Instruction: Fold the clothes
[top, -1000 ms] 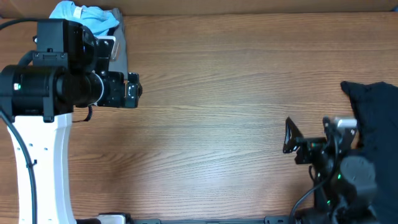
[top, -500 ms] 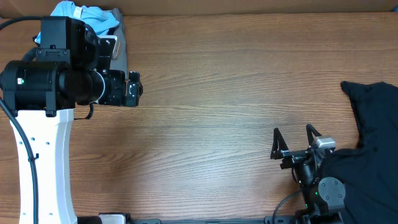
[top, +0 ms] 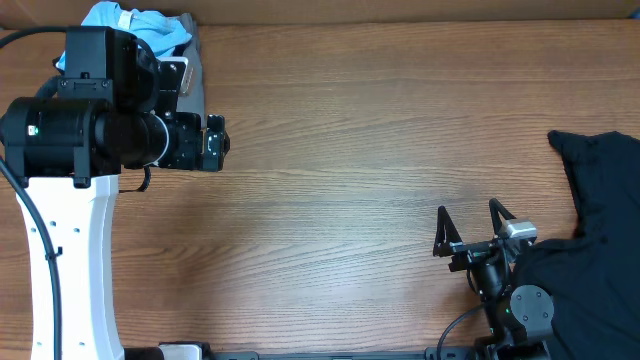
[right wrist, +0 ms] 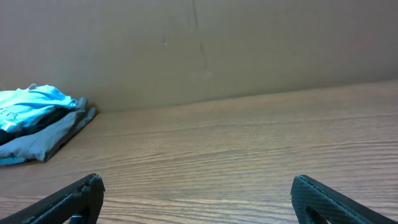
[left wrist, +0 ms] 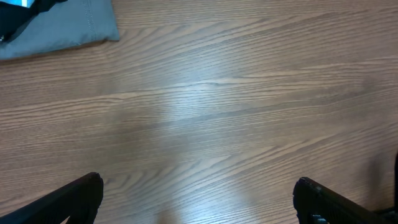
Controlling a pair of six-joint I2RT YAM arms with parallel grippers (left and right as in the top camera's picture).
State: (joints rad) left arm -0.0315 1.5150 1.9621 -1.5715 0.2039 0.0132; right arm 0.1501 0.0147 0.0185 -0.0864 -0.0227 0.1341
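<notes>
Two tools, both spread wide and empty: the right tool (top: 468,228) sits by the desk's (top: 340,150) near edge beside one black garment (top: 605,180) at the right edge. The left tool (left wrist: 198,190) is near the far left corner, where one light blue T-shirt (top: 140,25) lies bunched on one grey garment (top: 192,90) (no lettering legible). Since a second ago the right tool has turned and eased toward the near edge; the left barely shifted.

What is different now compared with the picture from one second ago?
The right gripper drew back toward the near edge of the table and turned so both fingers show, open, holding nothing. The left arm barely shifted. The black garment and the light blue shirt stayed in place.
</notes>
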